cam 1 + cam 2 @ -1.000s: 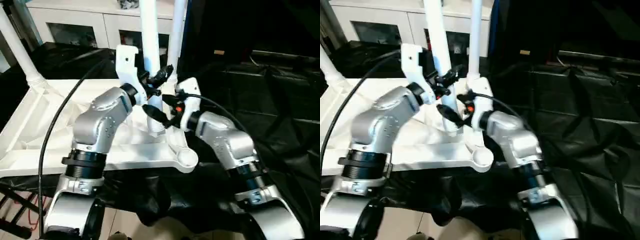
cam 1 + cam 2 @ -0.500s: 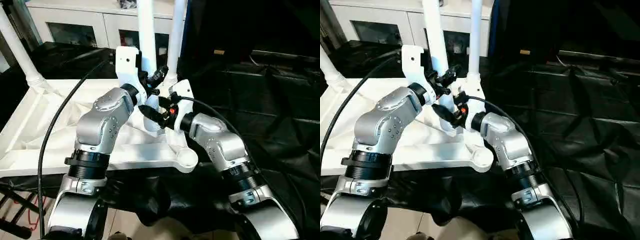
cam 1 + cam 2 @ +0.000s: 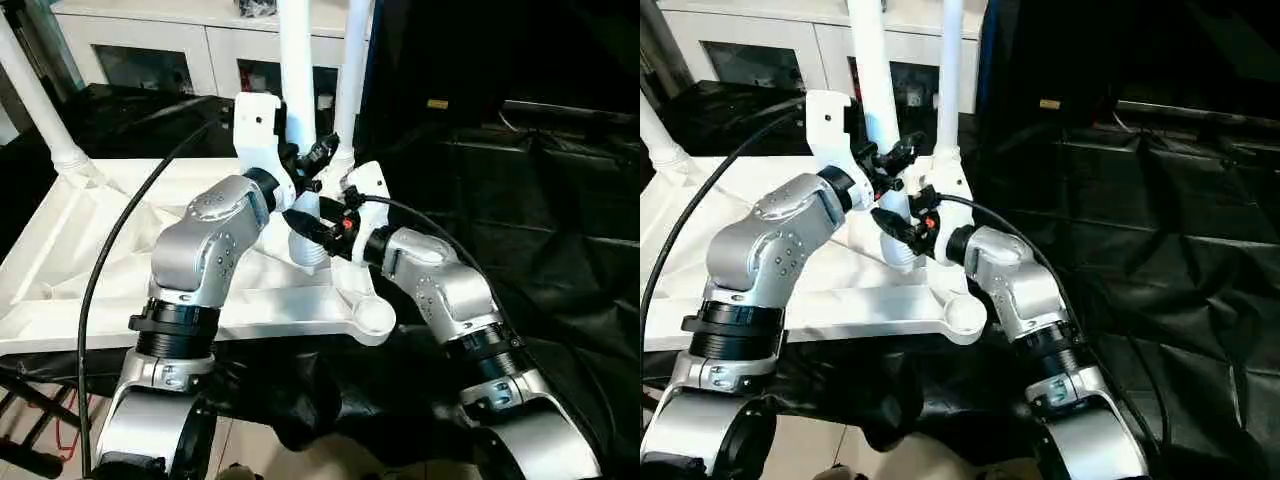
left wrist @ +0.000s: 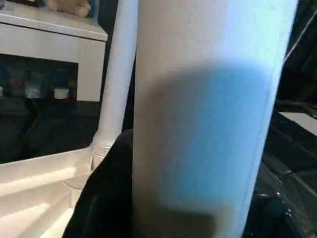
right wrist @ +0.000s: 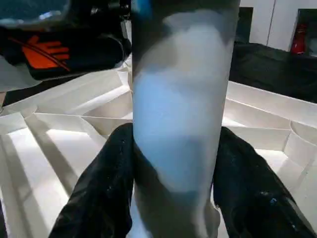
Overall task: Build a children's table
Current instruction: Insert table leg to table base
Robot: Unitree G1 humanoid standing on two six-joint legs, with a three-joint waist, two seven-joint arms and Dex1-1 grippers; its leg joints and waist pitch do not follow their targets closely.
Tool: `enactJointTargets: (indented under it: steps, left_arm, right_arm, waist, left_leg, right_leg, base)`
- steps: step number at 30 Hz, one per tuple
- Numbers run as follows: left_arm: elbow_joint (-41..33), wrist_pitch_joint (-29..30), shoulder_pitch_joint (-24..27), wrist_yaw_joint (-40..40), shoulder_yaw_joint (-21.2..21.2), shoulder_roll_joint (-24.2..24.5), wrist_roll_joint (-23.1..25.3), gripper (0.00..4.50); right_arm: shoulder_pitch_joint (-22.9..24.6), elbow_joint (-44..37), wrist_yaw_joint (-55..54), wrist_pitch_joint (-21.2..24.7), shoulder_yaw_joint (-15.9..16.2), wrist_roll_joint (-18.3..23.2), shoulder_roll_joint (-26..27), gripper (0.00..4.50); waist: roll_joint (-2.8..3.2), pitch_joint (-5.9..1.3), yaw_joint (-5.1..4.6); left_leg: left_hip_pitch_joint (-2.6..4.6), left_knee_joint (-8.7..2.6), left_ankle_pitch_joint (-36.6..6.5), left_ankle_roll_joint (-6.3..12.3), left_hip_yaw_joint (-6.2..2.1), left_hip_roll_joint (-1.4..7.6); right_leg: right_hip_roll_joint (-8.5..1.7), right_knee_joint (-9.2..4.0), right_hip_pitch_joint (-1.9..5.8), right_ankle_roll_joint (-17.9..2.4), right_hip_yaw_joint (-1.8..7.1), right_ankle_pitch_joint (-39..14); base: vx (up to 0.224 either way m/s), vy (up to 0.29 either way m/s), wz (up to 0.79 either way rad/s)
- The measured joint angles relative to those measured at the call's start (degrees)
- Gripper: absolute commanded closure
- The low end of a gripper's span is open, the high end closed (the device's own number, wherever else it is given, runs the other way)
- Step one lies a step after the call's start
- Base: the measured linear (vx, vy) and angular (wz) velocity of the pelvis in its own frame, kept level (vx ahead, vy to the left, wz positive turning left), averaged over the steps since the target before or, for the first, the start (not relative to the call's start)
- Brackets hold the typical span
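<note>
Two grippers are clamping one white tubular leg (image 3: 297, 70), which is standing upright over the ribbed underside of the upturned tabletop (image 3: 60, 270). Nearest the camera, at 6 o'clock, the silver forearms are rising from the lower edge. An empty round corner socket (image 3: 372, 318) is lying just right of centre, beside the right forearm. The right gripper (image 3: 312, 229) is pinching the leg near its lower end; in the right wrist view its black fingers (image 5: 106, 188) are pressing against both sides of the tube. Just above it, the left gripper (image 3: 316, 160) is pinching the same leg, a black finger (image 4: 106, 193) lying against the tube in the left wrist view. The leg's foot is hanging just above the ribbed surface near the centre. A second leg (image 3: 351, 75) is standing at 12 o'clock in the far right corner socket. A third leg (image 3: 35, 95) is leaning at 10 o'clock in the far left corner. Black sheeting (image 3: 540, 220) is covering the area at 3 o'clock. A white cabinet with glass doors (image 3: 150, 55) is standing farthest back, at 11 o'clock.
</note>
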Motion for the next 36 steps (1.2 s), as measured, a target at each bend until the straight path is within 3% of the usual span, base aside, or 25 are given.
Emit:
enactJointTargets:
  steps: [5, 7, 10, 12, 14, 21, 28, 32, 36]
  left_arm:
    - [-0.25, 0.95, 0.00, -0.15, 0.21, 0.13, -0.49, 2.61]
    - [-0.87, 1.25, 0.23, -0.67, 0.41, 0.09, -0.54, 1.91]
    - [-1.94, 0.77, 0.62, -3.79, 0.63, -0.62, -3.01, 1.91]
    - [-2.91, 0.11, 0.62, -6.93, 1.76, -0.59, -5.69, 1.51]
    - [-3.48, -0.13, 0.61, -10.61, 3.80, -0.45, -9.65, 1.43]
    - [-3.63, 7.05, 2.06, -29.32, 7.24, 5.13, -22.72, 1.43]
    - [-3.15, 8.94, 2.83, -40.47, 4.79, 10.23, -24.92, 1.43]
    - [-2.31, 9.10, 2.82, -42.64, 3.76, 10.20, -25.18, 1.43]
    - [-2.07, 9.24, 2.78, -42.98, 3.69, 9.64, -25.24, 1.92]
  right_arm:
    - [0.00, 0.15, 0.36, 0.00, 0.00, 0.00, -0.45, 2.62]
    - [0.00, 0.13, 0.90, -0.16, -0.02, 0.03, -0.70, 2.62]
    - [-0.02, -0.02, 3.91, -0.44, -0.76, 0.91, -1.93, 2.62]
    - [0.11, -1.00, 7.17, -0.08, -1.02, 2.11, -3.39, 2.63]
    - [0.42, -2.33, 9.83, 0.33, -1.06, 3.26, -4.50, 2.63]
    - [4.72, -8.17, 22.22, 4.93, -1.02, 9.92, -9.27, 2.63]
    - [6.46, -12.27, 29.69, 9.99, -0.39, 14.28, -12.72, 2.63]
    - [6.65, -13.66, 31.74, 11.78, 0.21, 14.88, -14.22, 2.64]
    - [6.87, -14.48, 33.39, 13.20, 1.17, 14.87, -15.49, 2.64]
  waist:
    - [0.00, 0.00, 0.00]
    - [0.00, 0.00, -0.01]
    - [0.00, 0.00, 0.15]
    - [0.00, 0.00, 0.13]
    - [-0.02, -0.01, 0.11]
    - [0.01, -0.02, -0.02]
    - [0.06, -0.04, 0.15]
    - [0.06, -0.04, 0.11]
    - [0.06, -0.04, 0.09]
  left_leg:
    - [0.01, 0.00, 0.00, 0.00, 0.00, 0.00]
    - [0.00, 0.00, 0.00, 0.00, 0.00, 0.00]
    - [0.00, 0.03, 0.00, 0.01, -0.01, 0.00]
    - [0.01, 0.08, 0.00, 0.02, -0.01, 0.01]
    - [0.00, 0.10, 0.00, 0.02, 0.00, 0.01]
    - [0.04, 0.12, 0.01, 0.03, 0.01, 0.01]
    - [0.21, 0.23, 0.02, 0.03, -0.02, 0.02]
    - [0.17, 0.27, 0.01, 0.03, -0.02, 0.02]
    - [0.11, 0.27, 0.01, 0.03, -0.02, 0.03]
  right_leg:
    - [0.00, 0.00, 0.00, 0.00, 0.00, 0.00]
    - [0.00, 0.00, 0.00, 0.00, 0.00, 0.00]
    - [0.00, 0.00, -0.01, -0.01, -0.01, 0.00]
    - [0.00, 0.00, -0.01, -0.01, 0.00, 0.00]
    - [-0.01, 0.00, 0.01, -0.01, 0.00, 0.00]
    - [0.00, 0.04, 0.10, -0.05, 0.00, 0.03]
    - [0.00, 0.06, 0.18, -0.07, 0.01, 0.05]
    - [0.00, 0.06, 0.19, -0.08, 0.02, 0.05]
    - [0.00, 0.09, 0.19, -0.08, 0.01, 0.05]
  base:
    - [0.000, 0.000, 0.00]
    - [0.000, 0.000, 0.00]
    - [0.000, 0.000, 0.00]
    - [0.000, 0.000, 0.00]
    - [0.000, 0.000, 0.00]
    - [0.000, 0.000, 0.00]
    - [0.000, 0.000, 0.00]
    - [0.000, 0.000, 0.00]
    - [0.000, 0.000, 0.00]
